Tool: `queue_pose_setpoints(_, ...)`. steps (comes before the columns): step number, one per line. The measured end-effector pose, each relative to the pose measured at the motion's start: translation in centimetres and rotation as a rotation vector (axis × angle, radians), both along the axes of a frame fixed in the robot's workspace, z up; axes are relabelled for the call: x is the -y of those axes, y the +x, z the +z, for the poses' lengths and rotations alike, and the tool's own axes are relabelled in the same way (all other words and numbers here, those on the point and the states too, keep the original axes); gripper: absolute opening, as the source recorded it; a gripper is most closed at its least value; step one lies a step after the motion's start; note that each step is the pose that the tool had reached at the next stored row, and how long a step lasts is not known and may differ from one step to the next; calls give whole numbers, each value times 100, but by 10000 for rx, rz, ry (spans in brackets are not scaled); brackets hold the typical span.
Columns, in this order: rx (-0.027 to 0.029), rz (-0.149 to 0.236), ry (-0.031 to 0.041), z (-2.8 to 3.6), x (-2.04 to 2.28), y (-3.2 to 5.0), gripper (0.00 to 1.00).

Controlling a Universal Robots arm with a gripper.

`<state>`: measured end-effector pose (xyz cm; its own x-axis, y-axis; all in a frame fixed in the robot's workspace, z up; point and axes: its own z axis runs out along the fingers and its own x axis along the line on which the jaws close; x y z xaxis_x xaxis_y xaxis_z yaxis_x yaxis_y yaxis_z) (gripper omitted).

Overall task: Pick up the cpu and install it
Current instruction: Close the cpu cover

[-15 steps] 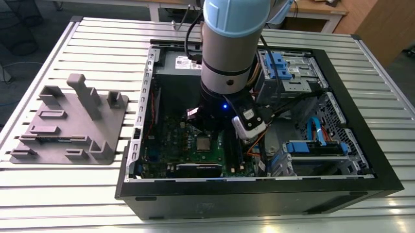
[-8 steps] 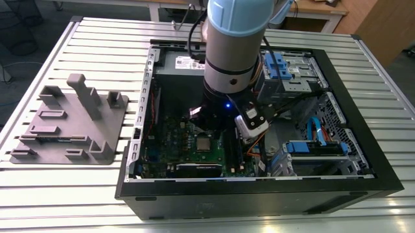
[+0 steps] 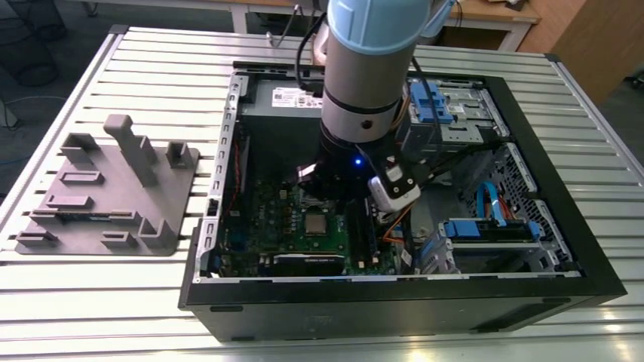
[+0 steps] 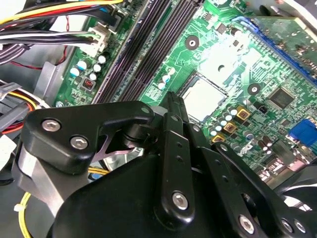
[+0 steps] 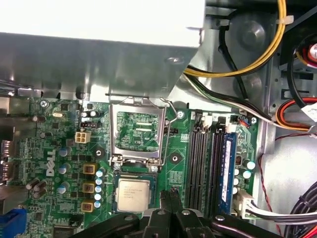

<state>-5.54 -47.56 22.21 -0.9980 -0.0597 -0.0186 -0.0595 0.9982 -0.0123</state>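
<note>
The cpu (image 5: 133, 194), a small silver square chip, lies flat in its socket on the green motherboard (image 5: 59, 148) inside the open computer case (image 3: 403, 298). It also appears in the exterior view (image 3: 315, 223) and the second wrist view (image 4: 203, 96). The socket's metal load plate (image 5: 137, 130) stands flipped open beside it. My gripper (image 5: 171, 192) hovers just above the board at the cpu's edge, on the side of the memory slots. Its black fingers (image 4: 171, 106) are shut together with nothing between them.
Black memory slots (image 5: 205, 163) run beside the socket. Bundled cables (image 5: 237, 69) and a metal box (image 5: 99, 59) border the board. Blue drive brackets (image 3: 488, 226) fill the case on the exterior view's right. A grey fixture tray (image 3: 111, 188) sits on the slatted table (image 3: 151, 60).
</note>
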Motion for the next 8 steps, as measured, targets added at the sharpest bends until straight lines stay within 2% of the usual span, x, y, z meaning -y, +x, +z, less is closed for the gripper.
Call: queue_pose_setpoints(8, 0, 0, 0, -2, -47, 41, 11)
